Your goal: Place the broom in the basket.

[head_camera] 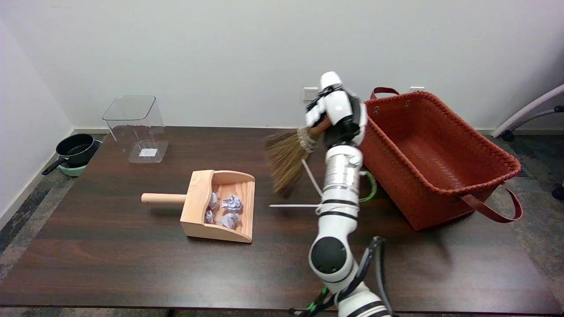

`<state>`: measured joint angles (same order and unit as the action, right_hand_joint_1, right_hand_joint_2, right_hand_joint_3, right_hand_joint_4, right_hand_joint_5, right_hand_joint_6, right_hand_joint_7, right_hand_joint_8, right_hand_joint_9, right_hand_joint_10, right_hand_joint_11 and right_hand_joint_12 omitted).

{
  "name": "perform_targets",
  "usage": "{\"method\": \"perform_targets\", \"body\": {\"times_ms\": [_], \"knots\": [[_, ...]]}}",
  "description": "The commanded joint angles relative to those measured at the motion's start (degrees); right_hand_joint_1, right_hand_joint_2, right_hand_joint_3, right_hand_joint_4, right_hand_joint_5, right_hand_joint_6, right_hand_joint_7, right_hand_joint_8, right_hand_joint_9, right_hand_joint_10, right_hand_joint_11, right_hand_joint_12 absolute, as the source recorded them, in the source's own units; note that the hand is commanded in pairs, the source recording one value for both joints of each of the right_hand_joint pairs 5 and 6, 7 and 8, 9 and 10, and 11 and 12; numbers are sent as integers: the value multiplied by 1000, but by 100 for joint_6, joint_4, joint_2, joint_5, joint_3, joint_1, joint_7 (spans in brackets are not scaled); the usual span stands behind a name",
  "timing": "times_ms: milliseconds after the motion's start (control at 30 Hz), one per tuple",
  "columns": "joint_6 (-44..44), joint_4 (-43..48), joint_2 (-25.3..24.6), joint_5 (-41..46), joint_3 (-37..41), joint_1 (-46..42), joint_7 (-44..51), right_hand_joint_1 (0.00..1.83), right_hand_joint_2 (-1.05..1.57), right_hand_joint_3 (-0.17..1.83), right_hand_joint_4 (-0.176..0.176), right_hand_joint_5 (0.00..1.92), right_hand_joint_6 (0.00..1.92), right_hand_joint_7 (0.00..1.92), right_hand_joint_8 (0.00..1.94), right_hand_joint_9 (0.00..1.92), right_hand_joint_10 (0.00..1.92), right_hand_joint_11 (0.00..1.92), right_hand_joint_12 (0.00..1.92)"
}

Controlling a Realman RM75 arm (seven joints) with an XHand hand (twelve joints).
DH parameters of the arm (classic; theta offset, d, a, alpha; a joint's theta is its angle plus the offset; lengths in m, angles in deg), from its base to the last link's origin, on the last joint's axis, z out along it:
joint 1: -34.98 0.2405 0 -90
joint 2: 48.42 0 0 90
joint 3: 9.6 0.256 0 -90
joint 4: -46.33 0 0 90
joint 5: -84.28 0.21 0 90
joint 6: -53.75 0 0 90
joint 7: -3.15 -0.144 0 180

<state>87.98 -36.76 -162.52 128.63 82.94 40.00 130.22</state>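
Note:
A small broom with straw bristles and a brown handle hangs in the air above the table, bristles pointing down and left and slightly blurred. My right hand grips its handle, raised above the table just left of the basket. The red-brown woven basket with two strap handles stands at the right side of the table, tilted, and nothing shows inside it. The upper part of the broom's handle is hidden by the hand.
A wooden dustpan holding several crumpled paper balls lies left of centre. A clear plastic bin stands at the back left. White strips stick out above the dark table beside my arm. A black pan sits on the floor, left.

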Motion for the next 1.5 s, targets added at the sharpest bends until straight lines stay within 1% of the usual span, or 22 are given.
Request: {"method": "perform_targets", "body": {"times_ms": [33,133,300,433,500,533,600,633,700,733,800,900,1033,1100,1233,1333,1500], "knots": [[588,-856,1976,-737,-710,1,124,964,1571,1387,0,1920,1920,1920,1920,1920,1920,1920,1920],[441,-898,2391,-321,-1101,145,113,966,1571,1382,0,1920,1920,1920,1920,1920,1920,1920,1920],[44,-1111,2818,685,-1487,249,127,964,1571,1402,0,1920,1920,1920,1920,1920,1920,1920,1920],[-301,-1484,3263,1337,-1407,370,104,964,1571,1407,0,1920,1920,1920,1920,1920,1920,1920,1920],[-517,-1713,3784,1710,-1179,495,70,968,1571,1373,0,1920,1920,1920,1920,1920,1920,1920,1920],[-570,-1803,3975,1917,-1127,564,33,968,1571,1365,0,1920,1920,1920,1920,1920,1920,1920,1920],[-603,-1950,4523,2438,-963,723,-121,969,1571,1363,0,1920,1920,1920,1920,1920,1920,1920,1920],[-636,-1974,4753,2586,-893,769,-153,969,1571,1362,0,1920,1920,1920,1920,1920,1920,1920,1920],[-848,-1984,5386,2940,-644,829,-115,970,1571,1358,0,1920,1920,1920,1920,1920,1920,1920,1920],[-957,-1957,5589,3051,-525,826,-97,970,1571,1356,0,1920,1920,1920,1920,1920,1920,1920,1920],[-1355,-1865,6088,3350,-200,781,-92,971,1571,1350,0,1920,1920,1920,1920,1920,1920,1920,1920],[-1741,-1712,6646,3747,119,625,-92,971,1571,1347,0,1920,1920,1920,1920,1920,1920,1920,1920],[-1965,-1372,7293,4210,370,280,-92,973,1571,1330,0,1920,1920,1920,1920,1920,1920,1920,1920],[-2140,-1185,7629,4576,508,-32,-92,976,1571,1320,0,1920,1920,1920,1920,1920,1920,1920,1920],[-2318,-1008,8230,4973,737,-626,-92,978,1571,1309,0,1920,1920,1920,1920,1920,1920,1920,1920],[-2318,-862,8401,4986,833,-759,-92,978,1571,1315,0,1920,1920,1920,1920,1920,1920,1920,1920],[-2272,-795,8366,4979,1050,-941,-92,978,1571,1317,0,1920,1920,1920,1920,1920,1920,1920,1920]]}}
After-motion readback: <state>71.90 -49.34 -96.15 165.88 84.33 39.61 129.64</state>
